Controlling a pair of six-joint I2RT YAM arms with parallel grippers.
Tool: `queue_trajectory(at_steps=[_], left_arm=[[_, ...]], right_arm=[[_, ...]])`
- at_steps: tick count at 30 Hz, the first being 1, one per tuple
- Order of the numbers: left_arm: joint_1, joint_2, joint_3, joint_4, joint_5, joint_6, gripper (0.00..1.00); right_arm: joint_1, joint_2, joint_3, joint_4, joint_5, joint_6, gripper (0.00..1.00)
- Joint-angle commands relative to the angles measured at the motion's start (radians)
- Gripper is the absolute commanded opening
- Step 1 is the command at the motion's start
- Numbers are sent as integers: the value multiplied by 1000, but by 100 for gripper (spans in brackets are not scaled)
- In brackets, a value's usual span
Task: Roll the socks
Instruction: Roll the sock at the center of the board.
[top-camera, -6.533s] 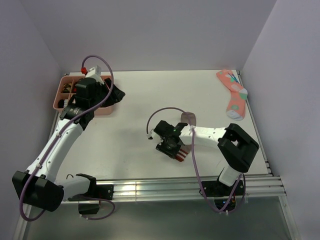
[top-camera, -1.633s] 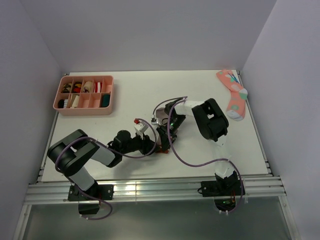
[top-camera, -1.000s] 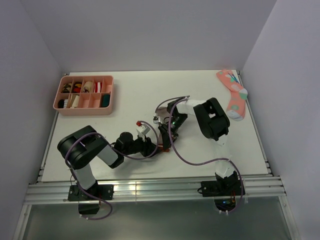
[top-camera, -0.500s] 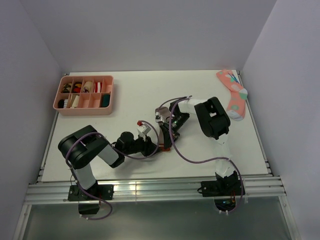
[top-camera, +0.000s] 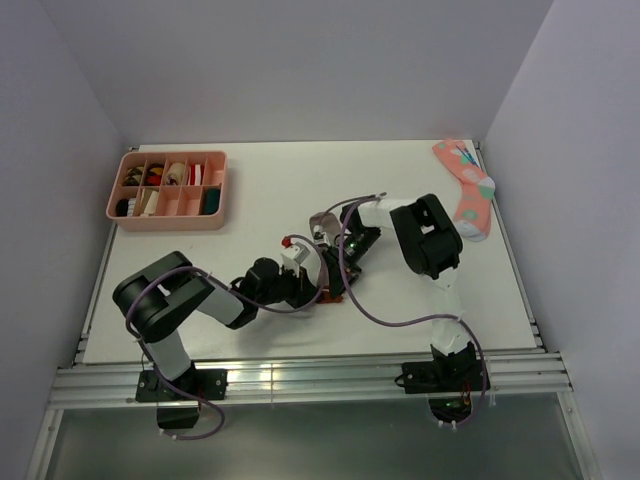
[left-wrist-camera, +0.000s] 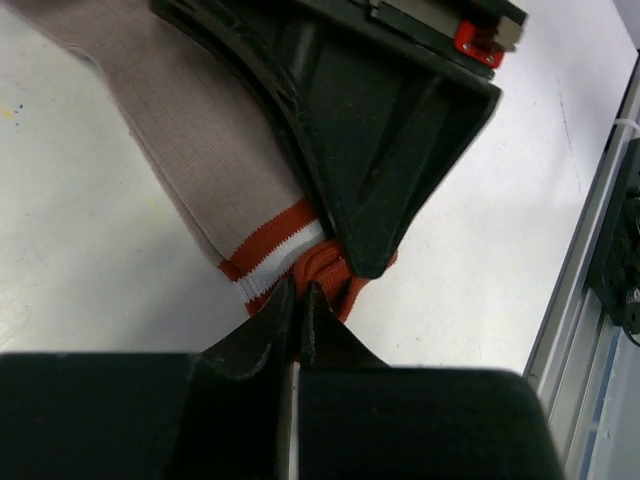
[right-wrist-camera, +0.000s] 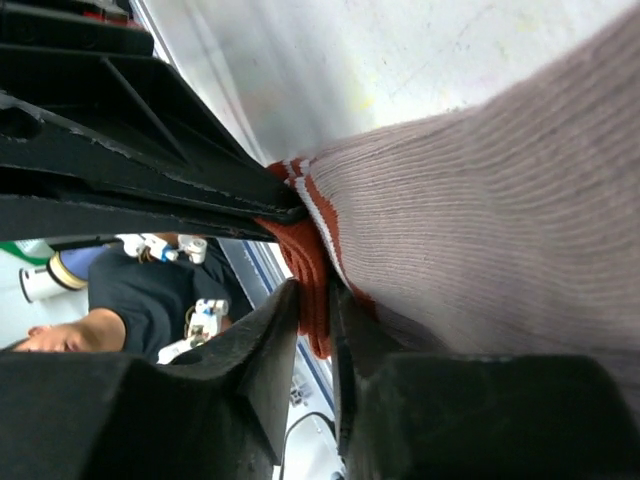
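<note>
Both pairs of jaws meet near the middle of the white table (top-camera: 250, 190), with free surface on every side of them. The left gripper (left-wrist-camera: 298, 290) is pinched shut on the red cuff of the taupe sock (left-wrist-camera: 200, 150). The right gripper (right-wrist-camera: 313, 292) nips the same cuff from the opposite side, and the sock lies flat under it. Far back-left of the jaws stands a pink tray (top-camera: 165, 222) holding small items in its compartments. Far back-right of them lies a coral sock (top-camera: 468, 195), by the wall.
</note>
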Motion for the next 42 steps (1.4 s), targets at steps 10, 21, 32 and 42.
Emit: queue_trajectory(at_steps=[10,21,32,42], left_arm=[[-18,-133,151,-503,-116,-74,0],[-15,-147,324,-862,-50,-135,0],[12,-30,482,-1094,72,-147,0],[63,82,553,-1204,192,-161,0]], right_arm=[[-7,-332,-93,260,204,179,42],[-55,-665,-238,458,373,237,39],[-43,-875,-363,536,540,96,36],[253,-1095,-606,676,726,-118,36]])
